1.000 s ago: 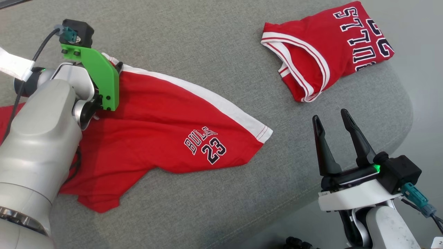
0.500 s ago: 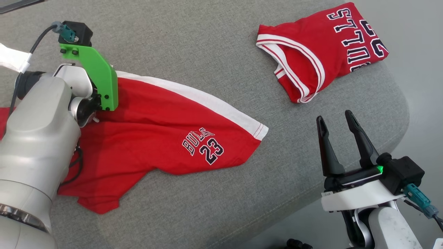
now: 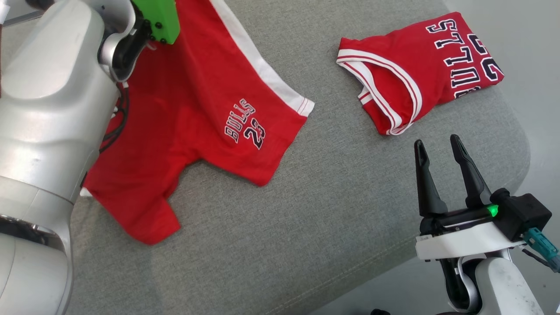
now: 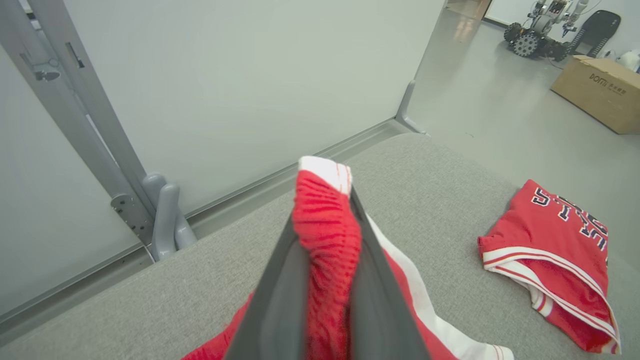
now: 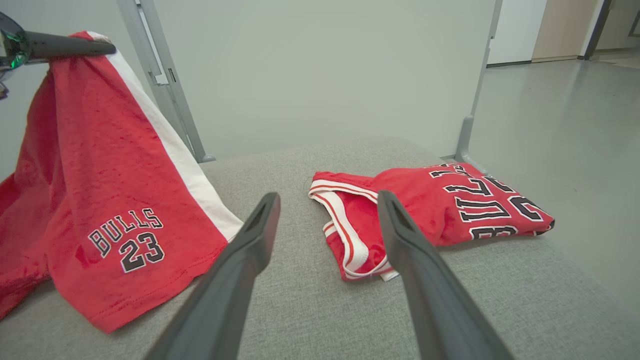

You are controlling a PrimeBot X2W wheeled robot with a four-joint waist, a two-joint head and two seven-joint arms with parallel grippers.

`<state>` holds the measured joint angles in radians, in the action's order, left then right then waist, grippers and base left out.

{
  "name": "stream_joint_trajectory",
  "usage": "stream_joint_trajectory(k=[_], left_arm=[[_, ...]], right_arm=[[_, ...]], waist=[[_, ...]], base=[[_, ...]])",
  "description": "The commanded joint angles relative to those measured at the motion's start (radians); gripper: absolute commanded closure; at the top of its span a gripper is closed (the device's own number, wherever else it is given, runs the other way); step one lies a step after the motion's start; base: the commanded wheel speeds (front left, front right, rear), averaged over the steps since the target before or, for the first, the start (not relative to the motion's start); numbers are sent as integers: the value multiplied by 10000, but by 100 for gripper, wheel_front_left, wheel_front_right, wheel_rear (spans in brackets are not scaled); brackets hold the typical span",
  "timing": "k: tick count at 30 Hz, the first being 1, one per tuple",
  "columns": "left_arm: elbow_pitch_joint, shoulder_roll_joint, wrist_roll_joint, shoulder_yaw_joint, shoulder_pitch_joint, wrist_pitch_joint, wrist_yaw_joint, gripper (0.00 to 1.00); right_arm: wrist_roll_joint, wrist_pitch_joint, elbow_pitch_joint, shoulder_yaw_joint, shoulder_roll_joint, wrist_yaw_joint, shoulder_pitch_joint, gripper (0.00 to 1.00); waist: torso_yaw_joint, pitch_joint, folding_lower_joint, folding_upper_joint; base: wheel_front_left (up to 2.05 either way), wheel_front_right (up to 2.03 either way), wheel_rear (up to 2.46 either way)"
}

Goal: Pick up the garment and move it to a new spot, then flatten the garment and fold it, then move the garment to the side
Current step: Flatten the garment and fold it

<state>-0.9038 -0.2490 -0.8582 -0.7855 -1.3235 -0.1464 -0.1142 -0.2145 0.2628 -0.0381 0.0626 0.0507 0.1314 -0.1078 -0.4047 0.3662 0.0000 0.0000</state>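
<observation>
1. My left gripper [image 4: 324,200] is pinched tight on a bunched edge of the red shorts [image 3: 197,100], at the top of their white side stripe [image 3: 262,70]. Cloth fills the gap between the jaws.
2. I hold that edge raised above the bench [image 3: 341,197] so the shorts hang from it (a high corner lets their own weight pull the creases out). The leg hems rest on the fabric toward the bench's left side.
3. My right gripper [image 3: 436,140] hovers spread and empty off the near right edge. I judge it is kept free to take a second corner when flattening comes.
4. The folded jersey [image 3: 420,65] lies by the far right corner, well apart from the shorts. That leaves the middle of the bench for laying them out.
</observation>
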Motion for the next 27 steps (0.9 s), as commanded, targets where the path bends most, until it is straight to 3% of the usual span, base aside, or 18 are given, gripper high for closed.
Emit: stream_joint_trajectory(k=[1, 6, 10, 14, 18, 20, 21, 22, 27], left_arm=[[195, 37, 165, -6, -191, 193, 0, 100], [1333, -111, 209, 64, 115, 985, -18, 100], [3238, -880, 312, 126, 1679, 2055, 244, 100], [5787, -1790, 5, 129, 4925, 3050, 1031, 100], [7303, -2465, -168, 169, 8309, 3891, 2027, 100], [7574, -2334, -136, 267, 9727, 4065, 2198, 100], [7528, -2035, 63, 807, 10782, 4125, 2202, 100], [7528, -2035, 63, 807, 10782, 4125, 2202, 100], [6909, -542, 1182, 2970, 12393, 4110, 1246, 98]], right_arm=[[-66, 25, 29, -45, 3, -15, 43, 0], [-34, 25, 76, -199, 3, -15, 277, 0], [52, 25, 88, -347, 6, -15, 518, 0], [160, 25, 78, -543, 6, -15, 835, 0], [344, 25, 153, -575, 5, -15, 1026, 0], [440, 25, 168, -624, 10, -15, 1078, 0], [593, 25, 198, -614, 7, -15, 1116, 0], [593, 25, 198, -614, 7, -15, 1116, 0], [903, 26, 258, -536, 10, -15, 1180, 0]], waist=[[130, -97, 0, 0], [413, -417, 0, 0], [620, -758, 0, 0], [973, -1080, 0, 0], [1432, -1280, 0, 0], [1738, -1362, 0, 0], [2063, -1465, 0, 0], [2063, -1465, 0, 0], [2830, -1661, 0, 0]], base=[[0, 0, 0], [0, 0, 0], [0, 0, 0], [0, 0, 0], [0, 0, 0], [0, 0, 0], [0, 0, 0], [0, 0, 0], [0, 0, 0]])
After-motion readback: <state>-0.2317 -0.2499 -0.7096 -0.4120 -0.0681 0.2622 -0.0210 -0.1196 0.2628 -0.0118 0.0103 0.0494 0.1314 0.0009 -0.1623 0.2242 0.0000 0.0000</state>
